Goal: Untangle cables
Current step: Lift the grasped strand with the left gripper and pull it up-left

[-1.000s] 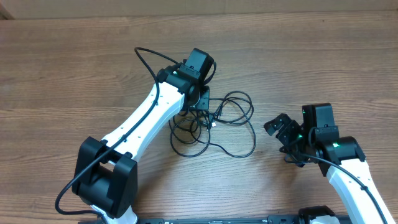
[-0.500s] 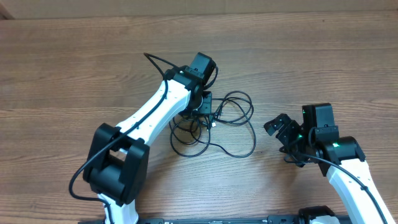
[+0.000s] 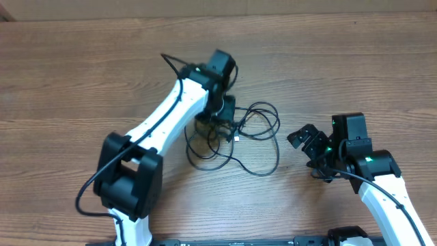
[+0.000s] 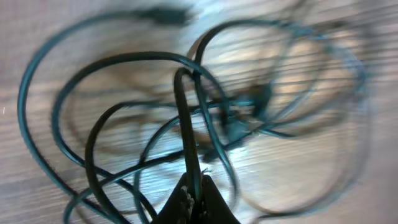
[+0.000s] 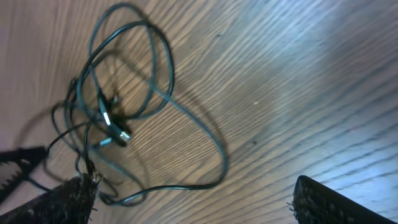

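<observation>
Behind my left gripper [image 3: 220, 117] and right gripper [image 3: 308, 152] I see white shells [image 3: 167, 113] between chunky black joints [image 3: 126, 181], a thin black wire [image 3: 85, 195] running alongside, and small green lights [image 3: 369, 160] glowing.

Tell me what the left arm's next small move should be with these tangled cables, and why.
Probably raise the left gripper a little, slowly. Its fingers appear shut on one strand of the cables, while the other loops lie tangled on the table. A small lift should show which loops follow. The right gripper hangs open beside the pile, touching nothing.
</observation>
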Tool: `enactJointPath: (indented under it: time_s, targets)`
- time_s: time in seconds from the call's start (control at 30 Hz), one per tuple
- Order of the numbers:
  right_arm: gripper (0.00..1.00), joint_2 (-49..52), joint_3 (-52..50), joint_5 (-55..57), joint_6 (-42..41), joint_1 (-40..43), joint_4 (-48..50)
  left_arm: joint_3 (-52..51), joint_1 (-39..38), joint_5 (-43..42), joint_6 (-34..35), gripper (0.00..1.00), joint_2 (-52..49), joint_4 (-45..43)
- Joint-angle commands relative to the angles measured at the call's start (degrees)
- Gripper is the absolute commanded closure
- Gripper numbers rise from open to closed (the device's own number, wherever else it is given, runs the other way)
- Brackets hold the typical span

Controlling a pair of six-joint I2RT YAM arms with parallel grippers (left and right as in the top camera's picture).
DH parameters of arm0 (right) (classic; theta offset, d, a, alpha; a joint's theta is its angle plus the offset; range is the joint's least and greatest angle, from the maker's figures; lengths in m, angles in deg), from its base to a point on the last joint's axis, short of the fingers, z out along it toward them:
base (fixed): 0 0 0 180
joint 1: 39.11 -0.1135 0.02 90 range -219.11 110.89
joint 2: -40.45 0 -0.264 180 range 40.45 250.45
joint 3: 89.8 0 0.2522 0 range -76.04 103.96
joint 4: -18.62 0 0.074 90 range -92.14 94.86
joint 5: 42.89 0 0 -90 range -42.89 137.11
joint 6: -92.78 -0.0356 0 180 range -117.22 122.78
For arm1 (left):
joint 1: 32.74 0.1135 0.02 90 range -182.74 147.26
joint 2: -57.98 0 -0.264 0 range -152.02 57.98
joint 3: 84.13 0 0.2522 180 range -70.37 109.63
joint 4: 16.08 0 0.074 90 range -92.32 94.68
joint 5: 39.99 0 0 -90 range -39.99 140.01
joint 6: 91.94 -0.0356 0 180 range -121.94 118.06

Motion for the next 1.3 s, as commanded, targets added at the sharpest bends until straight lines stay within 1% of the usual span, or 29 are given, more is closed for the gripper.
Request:
enactJointPath:
  time_s: [0.0, 0.07, 0.2, 0.4, 0.57, 0.63, 0.7, 0.8, 0.83, 0.93, 1.0, 1.07, 1.17, 1.27]
  targets:
    - [0.00, 0.1, 0.2, -4.9, 2.8, 0.0, 1.9, 6.5, 0.4, -9.7, -6.4, 0.96, 6.4, 0.1]
    - [0.00, 0.1, 0.2, -9.2, 2.9, 0.0, 3.9, 8.1, 0.4, -11.5, -7.5, 0.96, 8.0, 0.1]
    - [0.00, 0.1, 0.2, -15.4, 2.4, 0.0, 9.4, 8.5, 0.4, -11.9, -7.5, 0.96, 11.0, 0.1]
    - [0.00, 0.1, 0.2, -16.0, -3.4, 0.0, 14.7, 8.5, 0.5, -14.7, -7.5, 0.96, 15.1, -0.8]
    - [0.00, 0.3, 0.2, -16.0, -7.0, -2.3, 22.5, 8.5, 0.5, -20.1, -7.4, 0.96, 18.7, -3.4]
    - [0.00, 1.1, 0.2, -14.8, -8.6, -5.2, 26.9, 8.5, 0.4, -22.9, -7.4, 0.96, 19.8, -5.2]
    - [0.00, 2.7, 0.2, -10.8, -10.9, -8.8, 30.9, 8.5, 0.4, -25.8, -7.4, 0.96, 20.7, -6.6]
    - [0.00, 6.3, 0.2, -3.6, -18.4, -13.0, 36.1, 8.5, 0.4, -29.6, -7.2, 0.96, 21.6, -7.8]
    - [0.00, 7.9, 0.2, -2.6, -20.3, -14.1, 39.5, 8.5, 0.4, -31.0, -7.1, 0.96, 21.7, -8.1]
    - [0.00, 12.7, 0.2, -2.3, -20.4, -16.2, 51.6, 8.5, 0.4, -36.0, -7.2, 0.96, 22.0, -9.0]
    - [0.00, 15.9, 0.2, -0.9, -20.4, -17.1, 56.5, 8.5, 0.4, -40.0, -7.2, 0.96, 22.0, -10.1]
    - [0.00, 18.9, 0.2, 2.4, -20.4, -17.1, 56.8, 8.5, 0.7, -42.5, -7.2, 0.96, 22.2, -10.8]
    - [0.00, 21.8, 0.2, 7.6, -20.4, -15.5, 50.7, 8.5, 3.2, -42.8, -7.3, 0.96, 23.5, -10.5]
    - [0.00, 22.2, 0.2, 9.2, -19.6, -11.3, 42.9, 8.5, 8.4, -42.8, -7.3, 0.96, 26.3, -10.3]
